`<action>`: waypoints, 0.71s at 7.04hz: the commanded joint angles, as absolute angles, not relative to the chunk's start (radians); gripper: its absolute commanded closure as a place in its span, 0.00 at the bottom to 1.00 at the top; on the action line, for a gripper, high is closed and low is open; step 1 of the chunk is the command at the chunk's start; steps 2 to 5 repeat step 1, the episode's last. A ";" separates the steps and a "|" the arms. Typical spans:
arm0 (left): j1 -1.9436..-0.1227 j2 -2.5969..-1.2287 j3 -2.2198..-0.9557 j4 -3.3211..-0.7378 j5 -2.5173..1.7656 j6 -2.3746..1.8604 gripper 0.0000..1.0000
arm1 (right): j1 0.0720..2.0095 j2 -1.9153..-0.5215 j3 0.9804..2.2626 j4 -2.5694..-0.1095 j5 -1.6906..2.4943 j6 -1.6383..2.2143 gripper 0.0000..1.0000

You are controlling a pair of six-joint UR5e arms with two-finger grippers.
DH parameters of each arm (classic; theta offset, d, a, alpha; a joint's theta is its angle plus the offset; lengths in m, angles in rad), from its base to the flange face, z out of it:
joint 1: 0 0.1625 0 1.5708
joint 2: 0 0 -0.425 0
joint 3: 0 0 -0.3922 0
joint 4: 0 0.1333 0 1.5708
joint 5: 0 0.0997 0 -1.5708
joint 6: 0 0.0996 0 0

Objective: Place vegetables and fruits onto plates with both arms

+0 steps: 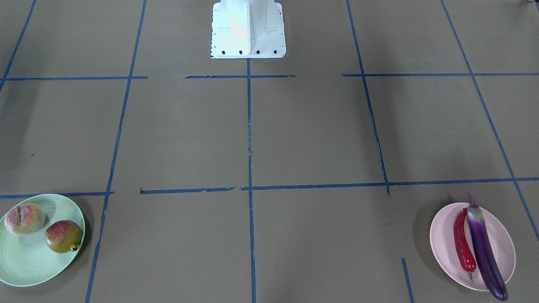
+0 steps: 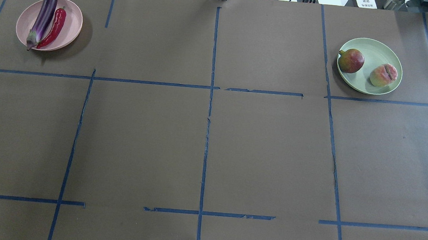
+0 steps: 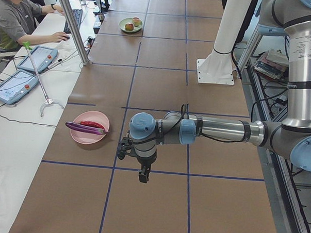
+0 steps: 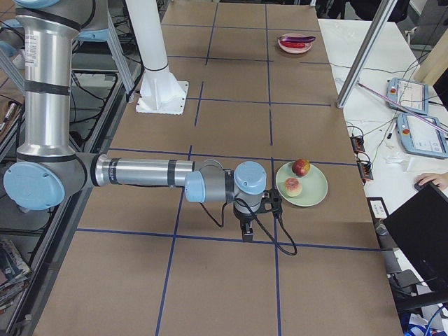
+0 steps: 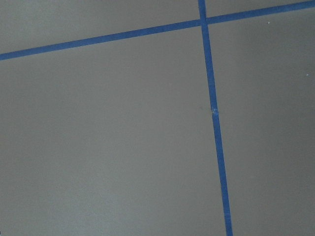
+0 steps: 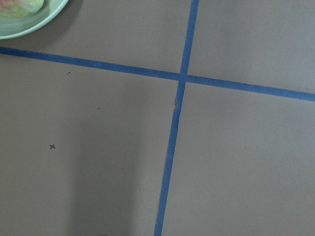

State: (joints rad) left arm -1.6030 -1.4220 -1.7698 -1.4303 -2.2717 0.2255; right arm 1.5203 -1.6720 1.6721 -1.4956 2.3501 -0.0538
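Peach (image 4: pixel 292 186), pomegranate (image 4: pixel 302 167) on green plate (image 4: pixel 316 194); pincer (image 4: pixel 246 235) (right) near.

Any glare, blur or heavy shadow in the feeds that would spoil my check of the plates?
Front-facing view: white base blown out; pink plate sharp, soft shadow at its left. Overhead view: even light, small highlights on the eggplant. Right wrist view: green plate blurred in the corner, dim shadow lower left.

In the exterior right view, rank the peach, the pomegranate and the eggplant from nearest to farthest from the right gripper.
1. Peach, on the green plate's near side, closest to the right gripper.
2. Pomegranate, just behind it on the same plate.
3. Eggplant, on the pink plate at the far end.
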 commanded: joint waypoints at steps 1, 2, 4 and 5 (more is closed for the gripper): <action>-1.603 -1.424 -1.773 -1.431 -2.272 0.225 0.00 | 1.520 -1.672 1.672 -1.496 2.350 -0.054 0.00; -1.603 -1.424 -1.773 -1.431 -2.272 0.225 0.00 | 1.520 -1.672 1.672 -1.496 2.350 -0.054 0.00; -1.603 -1.424 -1.773 -1.431 -2.272 0.225 0.00 | 1.520 -1.672 1.672 -1.496 2.350 -0.054 0.00; -1.603 -1.424 -1.773 -1.431 -2.272 0.225 0.00 | 1.520 -1.672 1.672 -1.496 2.350 -0.054 0.00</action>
